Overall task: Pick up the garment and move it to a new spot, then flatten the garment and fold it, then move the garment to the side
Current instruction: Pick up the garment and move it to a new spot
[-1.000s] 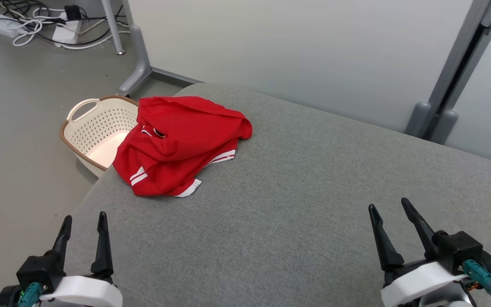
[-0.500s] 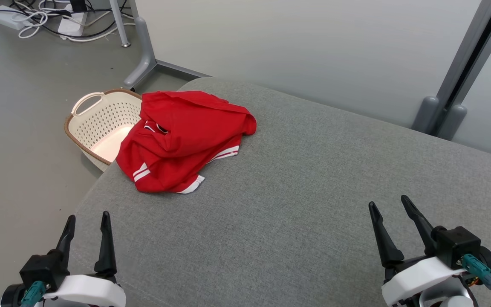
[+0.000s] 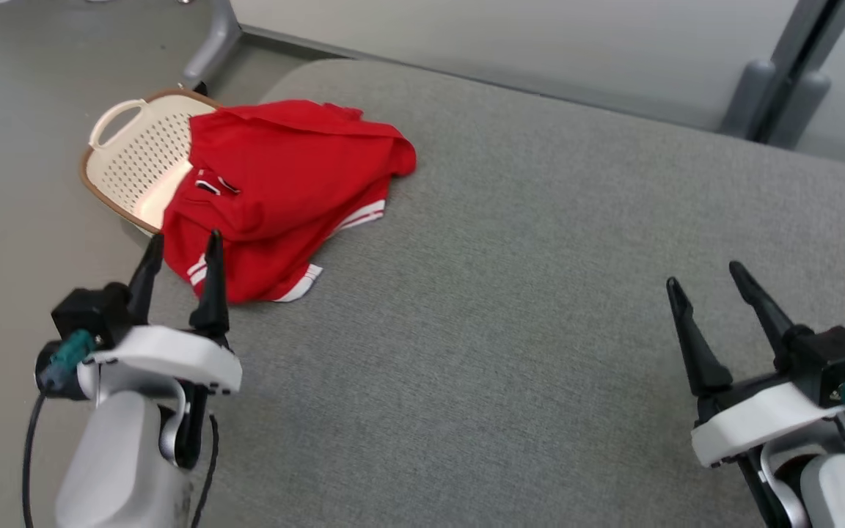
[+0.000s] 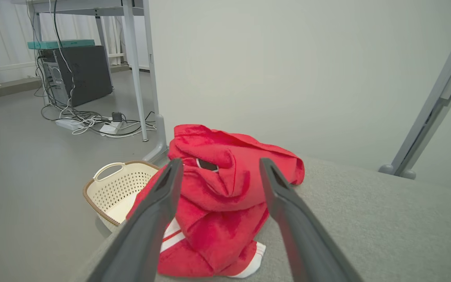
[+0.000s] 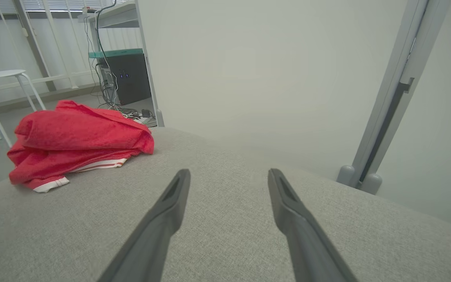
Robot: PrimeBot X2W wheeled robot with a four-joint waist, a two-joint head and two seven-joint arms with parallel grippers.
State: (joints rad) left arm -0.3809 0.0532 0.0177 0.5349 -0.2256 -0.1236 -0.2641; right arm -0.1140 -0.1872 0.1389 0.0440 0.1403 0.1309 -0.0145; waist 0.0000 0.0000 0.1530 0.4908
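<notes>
Pick-up step: my left claw [image 3: 184, 237] hangs spread near the red garment [image 3: 283, 169] heaped at the edge of the grey cushion [image 3: 503, 293], my right claw [image 3: 703, 273] spread too; next I should close on a fold

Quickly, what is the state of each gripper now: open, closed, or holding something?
Left gripper: open, holding nothing, aimed at the red garment.
Right gripper: open, holding nothing, over the grey surface.

A pale partition wall [image 4: 288, 58] backs the grey fabric surface [image 3: 540, 293]. On the grey floor [image 4: 22, 176], a dark computer tower [image 4: 88, 72] sits under a desk [image 4: 84, 7] beside tangled cables [image 4: 92, 125]. A white stool [image 5: 2, 74] stands nearby.
</notes>
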